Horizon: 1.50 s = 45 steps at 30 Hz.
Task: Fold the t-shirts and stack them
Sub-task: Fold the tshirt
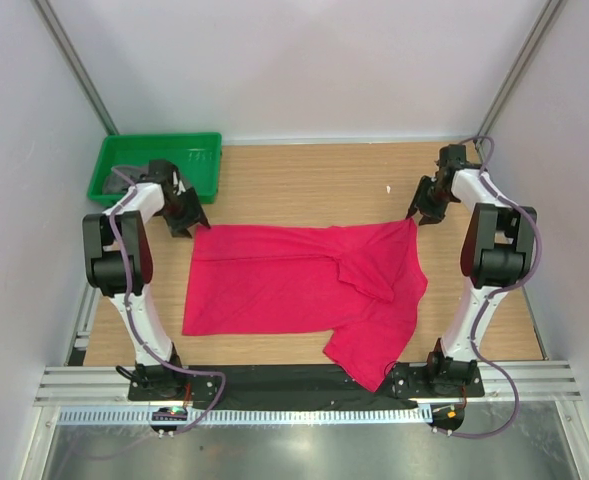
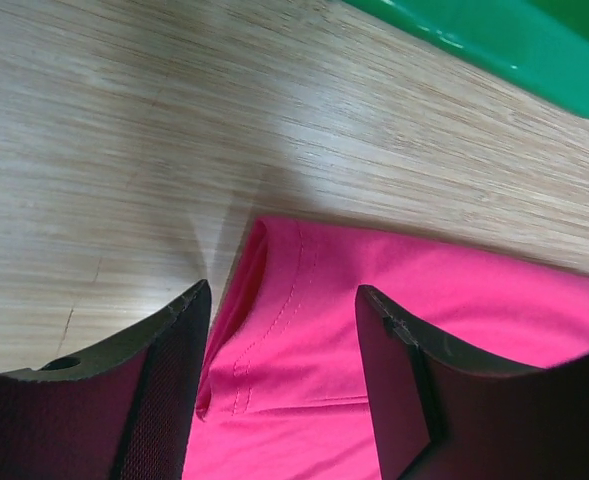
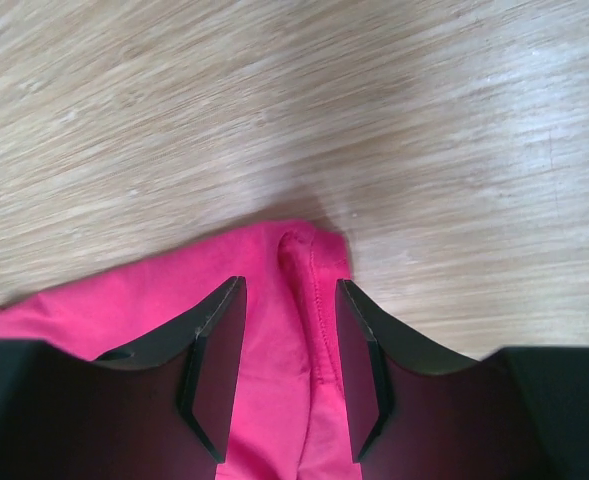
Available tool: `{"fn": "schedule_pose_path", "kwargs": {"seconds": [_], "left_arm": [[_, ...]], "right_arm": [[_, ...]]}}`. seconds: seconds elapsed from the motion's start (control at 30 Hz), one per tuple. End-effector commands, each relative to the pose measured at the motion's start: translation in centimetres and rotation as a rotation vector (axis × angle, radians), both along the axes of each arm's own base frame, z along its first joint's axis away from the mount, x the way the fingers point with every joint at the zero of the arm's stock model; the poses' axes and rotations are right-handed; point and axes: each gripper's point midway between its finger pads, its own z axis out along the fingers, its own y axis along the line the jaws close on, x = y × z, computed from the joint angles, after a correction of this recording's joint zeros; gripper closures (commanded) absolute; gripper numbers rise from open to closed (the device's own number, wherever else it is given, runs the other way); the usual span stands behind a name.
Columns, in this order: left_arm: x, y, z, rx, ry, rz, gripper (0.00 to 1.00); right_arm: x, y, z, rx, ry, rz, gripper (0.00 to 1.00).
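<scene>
The red t-shirt (image 1: 294, 280) lies spread on the surface (image 1: 304, 180), its near right flap reaching the black base rail (image 1: 274, 380), where dragging could snag it. At its far corners the left claw (image 2: 284, 300) and right claw (image 3: 289, 290) both stand spread, gripping nothing; each corner is rolled, so a pinch may catch one layer and lift crooked. Beyond, the green tray (image 1: 164, 137), holding dark grey cloth (image 1: 124, 178), probably the other shirt, could be knocked.
</scene>
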Motion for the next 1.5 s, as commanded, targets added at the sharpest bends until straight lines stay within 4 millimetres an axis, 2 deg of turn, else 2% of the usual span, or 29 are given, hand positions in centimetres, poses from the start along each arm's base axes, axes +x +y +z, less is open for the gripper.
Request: {"fn": "schedule_pose_path", "kwargs": {"seconds": [0.0,0.17,0.4,0.57,0.67,0.7,0.8,1.0,1.13,1.4,1.43,1.47], "left_arm": [[2.2,-0.3,1.2,-0.014,-0.083,-0.029,0.39],[2.3,-0.4,0.5,-0.011,-0.074,-0.026,0.44],[2.3,0.0,-0.3,0.008,-0.052,-0.007,0.51],[2.2,0.4,-0.9,0.026,-0.032,0.007,0.65],[2.4,0.7,-1.0,0.04,-0.031,0.025,0.8],[2.6,0.8,-1.0,0.045,-0.031,0.03,0.9],[3.0,1.3,-0.8,0.066,-0.045,0.052,1.0],[4.1,3.1,1.3,0.164,-0.125,0.109,1.0],[4.7,4.2,2.5,0.213,-0.164,0.137,1.0],[6.2,4.9,3.0,0.244,-0.175,0.163,0.99],[6.3,5.1,3.2,0.249,-0.179,0.166,0.92],[6.4,5.3,3.7,0.257,-0.183,0.174,0.76]], "right_arm": [[1.6,-0.5,0.7,-0.035,-0.049,0.036,0.53],[1.1,-0.3,-1.1,-0.024,-0.016,0.057,0.53],[1.1,-0.1,-2.0,-0.021,-0.007,0.066,0.53],[1.2,-0.2,-2.4,-0.021,-0.004,0.059,0.57],[1.5,-0.4,-2.9,-0.027,-0.003,0.046,0.7],[1.7,-0.6,-3.0,-0.036,-0.002,0.037,0.8],[2.4,-0.8,-2.9,-0.046,-0.018,0.015,0.9],[4.1,-2.2,-1.6,-0.105,-0.084,-0.05,0.98],[5.4,-1.6,-1.6,-0.072,-0.112,-0.05,0.99],[7.8,-0.6,-1.8,-0.052,-0.145,-0.027,0.99],[8.5,-0.4,-1.2,-0.052,-0.162,-0.022,0.98],[8.3,-0.1,-1.8,-0.052,-0.138,-0.015,0.96]]}}
